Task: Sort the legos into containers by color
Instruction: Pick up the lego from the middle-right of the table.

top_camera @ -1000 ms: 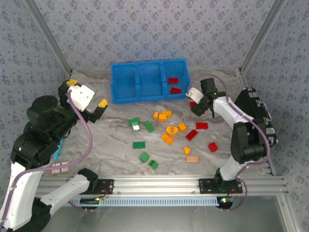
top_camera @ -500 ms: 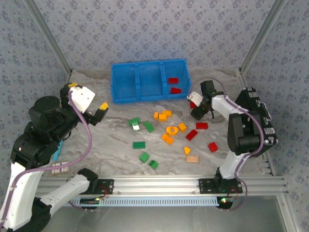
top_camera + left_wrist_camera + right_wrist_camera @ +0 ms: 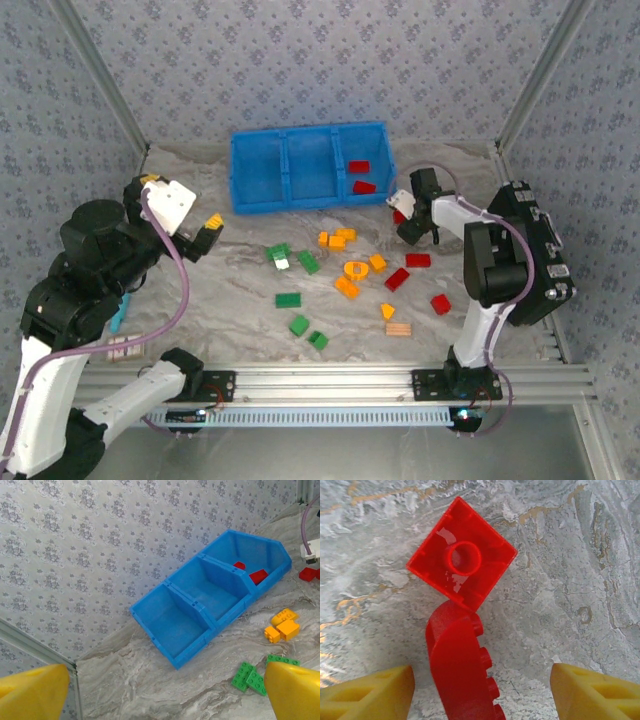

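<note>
Right gripper point(image 3: 482, 692) spread over two red legos point(image 3: 462, 560); left gripper point(image 3: 163, 690) spread

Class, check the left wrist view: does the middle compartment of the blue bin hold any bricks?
No, the middle compartment of the blue bin is bare; two red bricks lie in one end compartment.

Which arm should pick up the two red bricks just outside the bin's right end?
Right. The right gripper is open directly over the red bricks; the left gripper, also open, hovers far off to the left.
</note>
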